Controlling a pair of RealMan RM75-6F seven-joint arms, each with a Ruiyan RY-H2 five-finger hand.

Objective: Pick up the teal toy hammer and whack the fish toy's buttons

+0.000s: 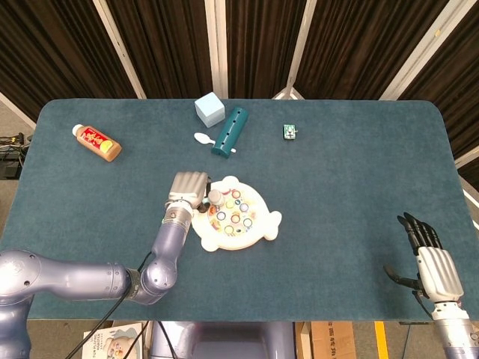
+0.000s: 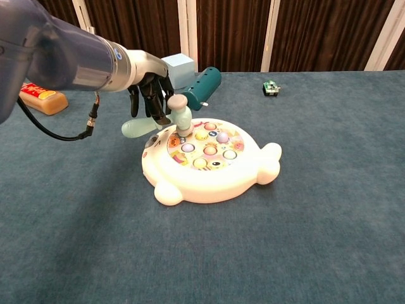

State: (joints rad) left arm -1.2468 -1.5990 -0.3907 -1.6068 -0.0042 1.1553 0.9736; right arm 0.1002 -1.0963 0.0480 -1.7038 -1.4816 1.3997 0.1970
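Observation:
The white fish toy (image 1: 247,233) (image 2: 247,176) lies mid-table with several coloured buttons on top. My left hand (image 1: 188,190) (image 2: 149,88) grips the teal toy hammer (image 2: 158,123) by its handle at the toy's left edge. The hammer's head (image 1: 215,197) (image 2: 181,119) stands on a button at the toy's upper left. My right hand (image 1: 432,262) hovers far off at the lower right of the head view, fingers spread and holding nothing.
At the back of the table lie a light blue cube (image 1: 209,109), a dark teal tube (image 1: 230,132), a white spoon (image 1: 203,137) and a small green gadget (image 1: 290,132). A brown bottle (image 1: 97,142) lies at the far left.

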